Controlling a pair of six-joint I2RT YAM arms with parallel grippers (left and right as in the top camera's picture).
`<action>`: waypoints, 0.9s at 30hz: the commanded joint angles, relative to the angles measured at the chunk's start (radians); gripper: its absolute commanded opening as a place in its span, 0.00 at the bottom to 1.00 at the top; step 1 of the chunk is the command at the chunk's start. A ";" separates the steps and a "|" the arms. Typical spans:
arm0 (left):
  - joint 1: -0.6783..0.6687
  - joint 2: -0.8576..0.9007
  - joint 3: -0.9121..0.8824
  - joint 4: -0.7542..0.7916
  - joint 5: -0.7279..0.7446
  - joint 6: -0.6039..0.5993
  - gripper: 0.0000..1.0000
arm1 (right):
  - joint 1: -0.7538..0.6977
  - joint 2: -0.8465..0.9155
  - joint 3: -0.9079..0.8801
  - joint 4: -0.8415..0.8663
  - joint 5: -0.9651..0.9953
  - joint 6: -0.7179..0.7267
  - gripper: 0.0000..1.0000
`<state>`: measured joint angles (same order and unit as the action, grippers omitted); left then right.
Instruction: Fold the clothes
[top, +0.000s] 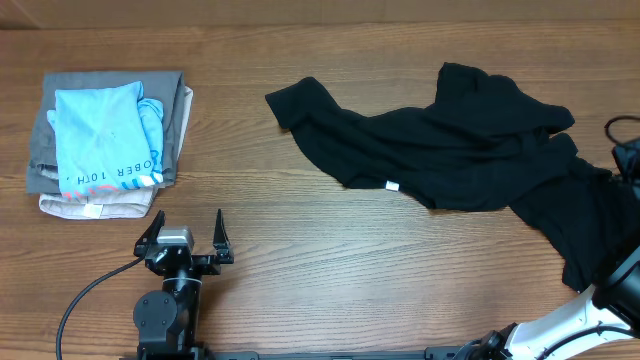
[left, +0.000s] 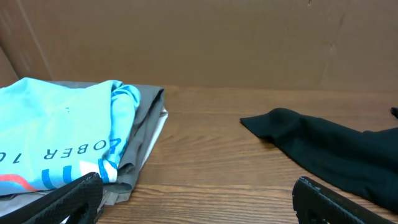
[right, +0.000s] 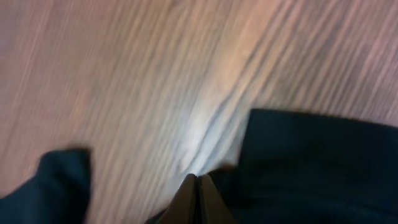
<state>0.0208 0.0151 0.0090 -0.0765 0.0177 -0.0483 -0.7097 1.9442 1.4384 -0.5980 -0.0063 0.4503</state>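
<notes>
Nearby, 7 o'clock: left gripper (top: 187, 228) parked, jaws wide, nothing in them. At 4 o'clock, right gripper (right: 198, 186) has its tips pressed together at the cloth edge; whether they pinch any cloth is unclear. Black T-shirt (top: 450, 140) lies crumpled, centre to 3 o'clock. Risk: a one-sided pull bunches it or the cloth slips free.

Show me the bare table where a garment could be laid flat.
Widest free patch: the front centre of the table, between the left gripper and the black T-shirt. A narrower strip runs between the folded stack and the shirt's sleeve. The right side is crowded: the fabric sprawls to the edge.
</notes>
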 joint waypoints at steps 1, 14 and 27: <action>-0.005 -0.010 -0.004 0.000 0.001 0.019 1.00 | 0.021 -0.005 0.155 -0.081 -0.146 -0.066 0.04; -0.005 -0.010 -0.004 0.000 0.001 0.019 1.00 | 0.333 -0.050 0.465 -0.535 -0.358 -0.246 0.09; -0.005 -0.010 -0.004 0.000 0.001 0.019 1.00 | 0.541 -0.050 0.465 -0.720 -0.254 -0.246 0.35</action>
<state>0.0208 0.0151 0.0090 -0.0765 0.0177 -0.0483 -0.1566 1.9308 1.8778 -1.2915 -0.3317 0.2073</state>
